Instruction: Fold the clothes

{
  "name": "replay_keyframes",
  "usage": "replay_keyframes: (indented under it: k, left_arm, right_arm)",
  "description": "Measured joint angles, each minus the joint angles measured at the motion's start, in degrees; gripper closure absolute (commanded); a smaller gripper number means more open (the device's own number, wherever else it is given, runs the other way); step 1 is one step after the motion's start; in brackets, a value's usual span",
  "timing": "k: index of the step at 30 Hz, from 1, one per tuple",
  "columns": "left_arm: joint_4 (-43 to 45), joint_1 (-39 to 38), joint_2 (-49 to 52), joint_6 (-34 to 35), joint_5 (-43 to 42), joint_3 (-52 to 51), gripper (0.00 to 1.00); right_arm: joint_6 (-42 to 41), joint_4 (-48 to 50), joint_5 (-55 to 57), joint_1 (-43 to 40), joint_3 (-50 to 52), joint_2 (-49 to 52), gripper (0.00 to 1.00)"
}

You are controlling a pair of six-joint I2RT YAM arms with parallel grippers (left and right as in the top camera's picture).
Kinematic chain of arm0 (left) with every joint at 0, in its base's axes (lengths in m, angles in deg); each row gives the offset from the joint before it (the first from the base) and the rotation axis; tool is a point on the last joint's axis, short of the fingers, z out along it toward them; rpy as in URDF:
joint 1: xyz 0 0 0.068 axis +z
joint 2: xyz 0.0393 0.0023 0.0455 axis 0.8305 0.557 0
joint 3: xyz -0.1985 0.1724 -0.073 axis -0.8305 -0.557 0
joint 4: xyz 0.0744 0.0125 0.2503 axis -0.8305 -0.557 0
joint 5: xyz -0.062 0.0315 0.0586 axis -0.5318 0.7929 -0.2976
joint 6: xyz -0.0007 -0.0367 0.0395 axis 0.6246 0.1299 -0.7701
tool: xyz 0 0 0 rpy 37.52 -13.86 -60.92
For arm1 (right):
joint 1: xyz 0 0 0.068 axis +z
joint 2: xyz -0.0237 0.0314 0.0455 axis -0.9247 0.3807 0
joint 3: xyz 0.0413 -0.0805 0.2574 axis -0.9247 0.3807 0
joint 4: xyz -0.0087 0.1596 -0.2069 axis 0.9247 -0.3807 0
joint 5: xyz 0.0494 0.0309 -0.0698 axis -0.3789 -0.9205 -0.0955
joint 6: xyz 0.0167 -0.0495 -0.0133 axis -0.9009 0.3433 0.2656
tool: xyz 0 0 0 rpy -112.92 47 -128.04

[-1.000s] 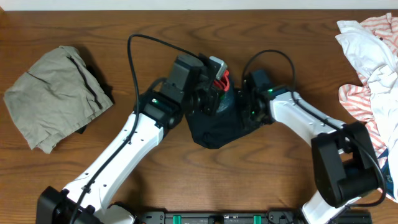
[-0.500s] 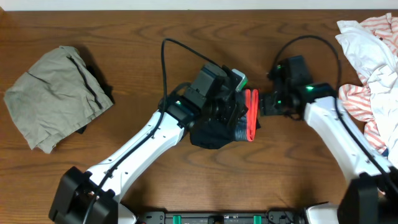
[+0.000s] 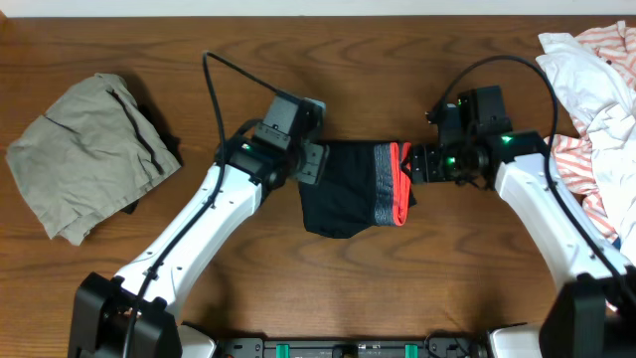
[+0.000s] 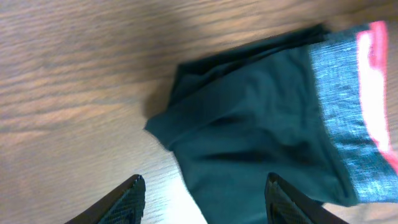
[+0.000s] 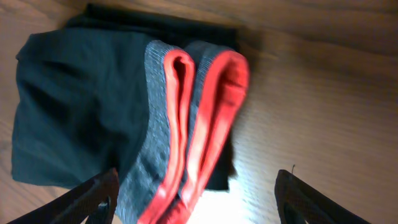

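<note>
The clothes (image 3: 350,187), black leggings folded into a compact bundle, lie on the table's middle with the grey waistband (image 3: 384,185) and its red edge (image 3: 401,183) on the right side. My left gripper (image 3: 316,161) hovers open at the bundle's upper left corner, holding nothing; its wrist view shows the black fabric (image 4: 249,124) under wide-apart fingers (image 4: 127,199). My right gripper (image 3: 417,164) is open just right of the red edge, holding nothing. Its wrist view shows the doubled red edge (image 5: 205,118) between spread fingers (image 5: 93,199).
A khaki-grey garment (image 3: 89,154) lies crumpled at the far left. White and red-striped garments (image 3: 591,109) are piled at the right edge. Bare wooden table (image 3: 417,298) surrounds the bundle.
Both grippers let go of the leggings and drew apart, the left one back to the left. The bundle now lies flat with the waistband folded onto its right side.
</note>
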Motion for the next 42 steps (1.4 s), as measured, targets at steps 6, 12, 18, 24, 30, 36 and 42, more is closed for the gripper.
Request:
replay_keyframes:
  k: [6,12,18,24,30,36,42]
  left_arm:
    - [-2.6,0.1,1.8,0.8,1.4,0.0,0.38]
    - [-5.5,0.1,7.1,2.4,0.6,0.0,0.38]
    - [-8.7,0.1,11.3,3.7,-6.1,-0.1,0.38]
    - [-14.2,0.1,11.8,4.6,-11.4,-0.1,0.38]
    - [-14.9,0.1,11.8,4.9,-12.2,-0.1,0.38]
    - [-15.3,0.1,11.8,5.2,-12.5,-0.1,0.37]
    - [-15.2,0.1,11.8,6.3,-12.5,-0.1,0.30]
  right_arm:
    - [0.2,7.6,-4.4,0.1,-0.1,9.9,0.22]
    - [0.0,13.6,-5.6,0.3,-0.1,15.6,0.61]
    - [-0.3,19.2,-5.8,0.3,-0.1,15.9,0.68]
    - [-2.9,26.6,-3.0,0.3,-0.2,15.9,0.57]
    - [-4.7,27.4,0.1,0.3,-0.2,15.9,0.52]
    - [-5.7,27.4,1.5,0.3,-0.2,15.9,0.47]
    - [-5.7,24.1,-2.3,0.4,-0.2,15.9,0.38]
